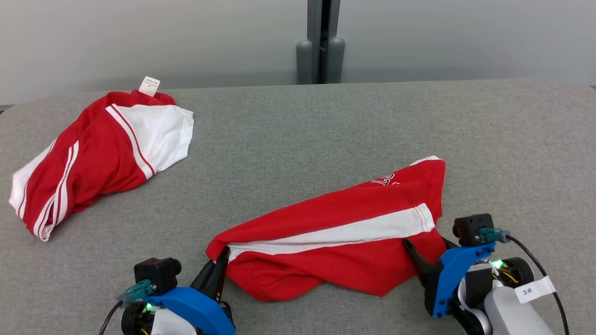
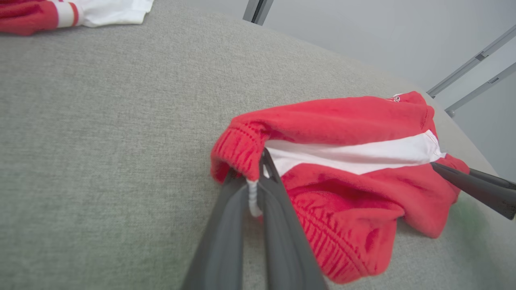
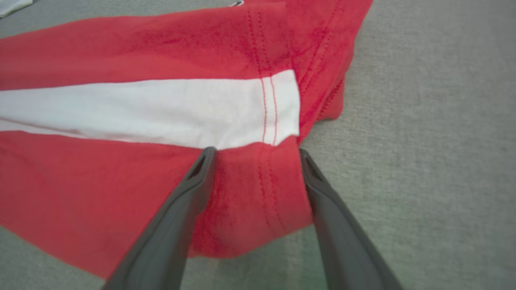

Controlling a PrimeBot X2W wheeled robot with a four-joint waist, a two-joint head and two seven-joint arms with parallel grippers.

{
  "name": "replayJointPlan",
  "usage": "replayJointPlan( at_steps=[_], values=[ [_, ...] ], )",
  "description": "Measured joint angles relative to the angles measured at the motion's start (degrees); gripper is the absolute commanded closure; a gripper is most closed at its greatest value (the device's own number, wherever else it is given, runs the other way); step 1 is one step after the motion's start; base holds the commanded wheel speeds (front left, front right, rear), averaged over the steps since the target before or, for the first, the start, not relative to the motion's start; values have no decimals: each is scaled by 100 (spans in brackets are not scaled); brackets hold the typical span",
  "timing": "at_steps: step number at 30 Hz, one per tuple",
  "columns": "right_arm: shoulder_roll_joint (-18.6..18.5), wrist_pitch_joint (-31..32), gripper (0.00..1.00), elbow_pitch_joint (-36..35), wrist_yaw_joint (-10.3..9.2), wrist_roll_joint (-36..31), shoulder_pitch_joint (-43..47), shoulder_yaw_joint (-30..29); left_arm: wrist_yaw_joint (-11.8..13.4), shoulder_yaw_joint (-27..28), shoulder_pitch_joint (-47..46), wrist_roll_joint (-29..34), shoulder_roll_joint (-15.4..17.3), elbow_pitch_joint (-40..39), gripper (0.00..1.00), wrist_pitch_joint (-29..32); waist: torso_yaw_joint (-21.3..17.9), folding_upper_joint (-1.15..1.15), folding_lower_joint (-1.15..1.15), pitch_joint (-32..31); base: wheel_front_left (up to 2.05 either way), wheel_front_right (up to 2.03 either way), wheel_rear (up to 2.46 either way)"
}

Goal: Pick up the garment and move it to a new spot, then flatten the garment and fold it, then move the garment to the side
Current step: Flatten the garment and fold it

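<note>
Left claw tight on garment corner, right claw agape

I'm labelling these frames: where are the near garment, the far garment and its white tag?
near garment (image 1: 335, 209), head view, red upper panel.
far garment (image 1: 99, 159), head view, red middle.
white tag (image 1: 149, 86), head view, tag's centre.

A grey fabric-covered desk carries a spare red-and-white garment, crumpled near its far left corner, a white tag at its far edge. Behind stands a pale wall with a dark vertical post flanked by two rounded grey cylinders.
</note>
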Motion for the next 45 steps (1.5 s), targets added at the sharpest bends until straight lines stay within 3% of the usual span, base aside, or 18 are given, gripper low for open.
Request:
replayJointPlan(
  at_steps=[9,16,23,29,30,35,36,37,45],
  values=[
    [79,256,0,-833,0,480,188,219,0,-34,1,-14,-2,25,100,-31,-39,0,0,-18,0,0,0],
    [-40,412,0,-1191,0,330,186,207,0,-64,-2,-46,-3,37,100,-34,-30,0,0,-23,0,0,0],
    [-54,701,0,-948,0,291,152,208,-1,-70,-10,-60,3,45,100,-51,-20,0,0,14,0,0,0],
    [-51,594,0,-521,0,487,-136,203,-1,-92,-44,-60,9,51,100,-81,12,0,0,43,0,0,0],
    [-48,572,2,-464,0,548,-180,204,-1,-98,-47,-60,10,51,100,-82,18,0,0,41,0,0,0],
    [-90,369,62,-232,0,606,-372,285,-19,-127,-57,-59,47,34,100,-121,32,0,0,4,0,0,0],
    [-105,341,75,-191,0,622,-393,323,-26,-138,-62,-57,60,20,100,-123,31,0,0,-13,0,0,0],
    [-124,303,98,-169,0,655,-406,383,-36,-148,-70,-56,80,3,100,-123,29,0,0,-30,0,0,0],
    [-304,-332,100,-349,0,954,-463,620,-127,-328,-198,103,423,-364,100,54,-20,0,0,-276,0,0,0]
  ],
)
